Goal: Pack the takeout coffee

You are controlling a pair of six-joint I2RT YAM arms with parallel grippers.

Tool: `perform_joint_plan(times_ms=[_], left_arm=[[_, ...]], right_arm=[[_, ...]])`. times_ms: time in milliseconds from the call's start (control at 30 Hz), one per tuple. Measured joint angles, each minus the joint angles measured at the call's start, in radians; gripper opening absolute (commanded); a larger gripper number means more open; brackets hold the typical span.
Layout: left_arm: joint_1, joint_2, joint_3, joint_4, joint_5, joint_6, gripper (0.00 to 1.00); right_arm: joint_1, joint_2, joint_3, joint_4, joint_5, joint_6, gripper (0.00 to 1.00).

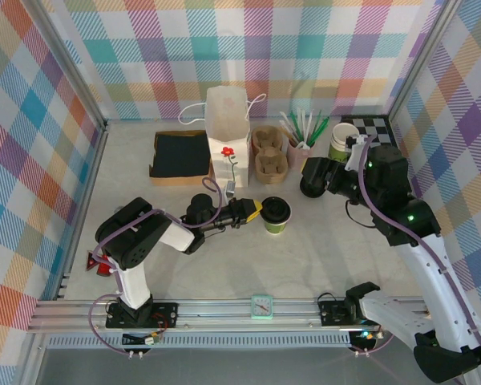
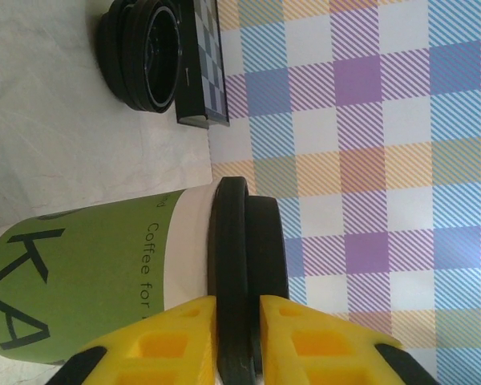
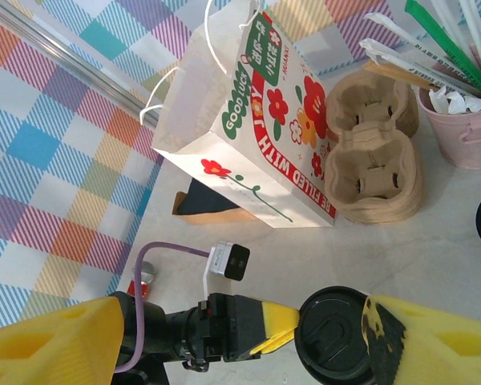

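Observation:
The takeout coffee (image 1: 276, 215) stands upright on the table in front of the flower-printed paper bag (image 1: 227, 132). It is a green-and-cream cup (image 2: 96, 281) with a black lid (image 2: 244, 265). My left gripper (image 1: 259, 210) reaches it from the left. Its yellow fingers (image 2: 176, 337) sit against the lid's rim on both sides, with no clear gap. My right gripper (image 3: 256, 307) hovers above, its jaws wide apart with nothing between them. Below it I see the lidded cup (image 3: 334, 330), the left gripper (image 3: 284, 329) and the bag (image 3: 240, 136).
Brown cup carriers (image 1: 268, 156) and a pink cup of straws (image 1: 299, 144) stand right of the bag. A lidless green cup (image 1: 345, 140) and a checkered board (image 1: 373, 128) are at the back right. A stack of black lids (image 2: 140, 52) lies beyond the coffee. A black-lined cardboard tray (image 1: 180, 156) is left of the bag.

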State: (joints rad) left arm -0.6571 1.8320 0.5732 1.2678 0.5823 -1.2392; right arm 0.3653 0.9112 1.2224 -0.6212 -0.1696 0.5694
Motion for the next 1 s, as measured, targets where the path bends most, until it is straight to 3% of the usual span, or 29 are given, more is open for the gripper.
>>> perform_joint_plan(times_ms=[1000], left_arm=[[-0.017, 0.020, 0.016, -0.014, 0.000, 0.036, 0.27]], right_arm=[[0.000, -0.016, -0.019, 0.008, 0.000, 0.018, 0.77]])
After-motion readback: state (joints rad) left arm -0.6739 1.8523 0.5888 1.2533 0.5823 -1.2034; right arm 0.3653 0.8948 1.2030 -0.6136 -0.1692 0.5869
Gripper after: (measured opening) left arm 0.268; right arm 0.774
